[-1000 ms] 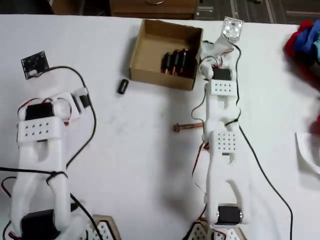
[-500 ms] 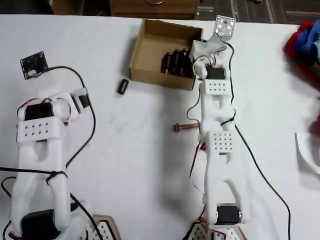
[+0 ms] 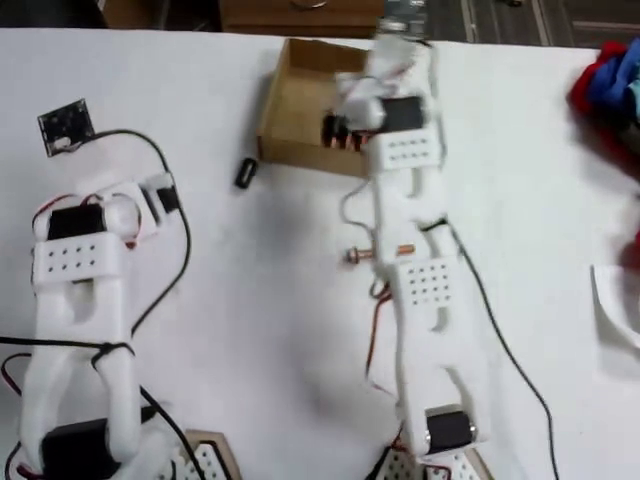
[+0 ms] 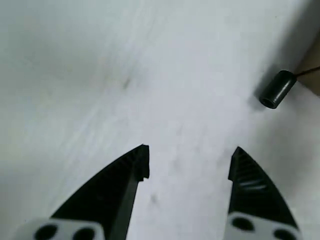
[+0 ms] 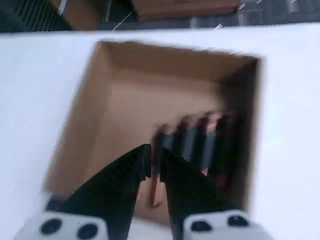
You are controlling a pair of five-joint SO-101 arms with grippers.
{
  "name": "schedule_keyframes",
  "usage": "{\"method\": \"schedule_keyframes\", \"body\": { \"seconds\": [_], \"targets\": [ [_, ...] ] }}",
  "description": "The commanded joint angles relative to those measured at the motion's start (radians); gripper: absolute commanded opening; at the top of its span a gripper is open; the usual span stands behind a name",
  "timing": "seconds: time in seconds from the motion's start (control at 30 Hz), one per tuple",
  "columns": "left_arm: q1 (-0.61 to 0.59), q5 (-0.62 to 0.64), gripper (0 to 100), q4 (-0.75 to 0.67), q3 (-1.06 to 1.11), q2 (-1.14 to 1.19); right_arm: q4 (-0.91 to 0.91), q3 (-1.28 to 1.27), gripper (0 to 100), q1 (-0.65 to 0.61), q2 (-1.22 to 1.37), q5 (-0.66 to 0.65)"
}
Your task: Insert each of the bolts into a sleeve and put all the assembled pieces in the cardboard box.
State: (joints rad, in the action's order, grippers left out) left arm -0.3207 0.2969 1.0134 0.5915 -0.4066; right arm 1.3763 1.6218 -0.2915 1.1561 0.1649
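Two white printed arms stand side by side at the near edge of the white table (image 3: 260,300). The left arm (image 3: 75,300) is folded short. The left gripper (image 4: 190,160) hangs over bare tabletop with its two black jaws spread wide and nothing between them.

The right arm (image 3: 420,300) stretches away toward the far side. Partly under it lies one loose copper-coloured bolt (image 3: 362,256), flat on the table with its head pointing toward the left arm. Farther off, one short black cylindrical sleeve (image 3: 246,172) (image 4: 276,89) lies on its side, well apart from that bolt and just beside the near left corner of the box.

Beyond it sits the single open brown cardboard box (image 3: 300,100) (image 5: 125,115). The right gripper (image 5: 156,152) hovers over its near wall, jaws drawn narrow with nothing between them. A row of black-and-copper assembled pieces (image 3: 343,130) (image 5: 200,142) lies against the box's right wall, at least three, though blur prevents an exact count.

Left of the box is the left arm's wrist camera, a small black square board (image 3: 68,126), its pale markings too small to read. A red and blue cloth (image 3: 605,75) sits at the far right edge.
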Motion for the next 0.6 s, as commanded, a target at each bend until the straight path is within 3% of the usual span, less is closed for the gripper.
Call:
{"method": "schedule_keyframes", "body": {
  "seconds": [0.0, 0.17, 0.37, 0.47, 0.57],
  "targets": [
    [-0.034, -0.002, 27, -0.008, -0.05, -0.014, 0.091, 0.043, 2.4, -0.145, -0.117, 0.003],
    [-0.152, -0.002, 27, 0.002, -0.05, -0.014, 0.065, 0.038, 5.1, -0.269, -0.114, 0.204],
    [-0.338, -0.002, 27, 0.002, -0.051, -0.014, -0.018, 0.029, 25.1, -0.32, 0.008, 0.539],
    [-0.42, -0.002, 27, 0.002, -0.05, -0.014, -0.051, 0.04, 24.0, -0.331, 0.082, 0.548],
    [-0.477, -0.006, 27, 0.002, -0.05, -0.014, -0.094, 0.038, 15.9, -0.334, 0.142, 0.545]
  ]
}}
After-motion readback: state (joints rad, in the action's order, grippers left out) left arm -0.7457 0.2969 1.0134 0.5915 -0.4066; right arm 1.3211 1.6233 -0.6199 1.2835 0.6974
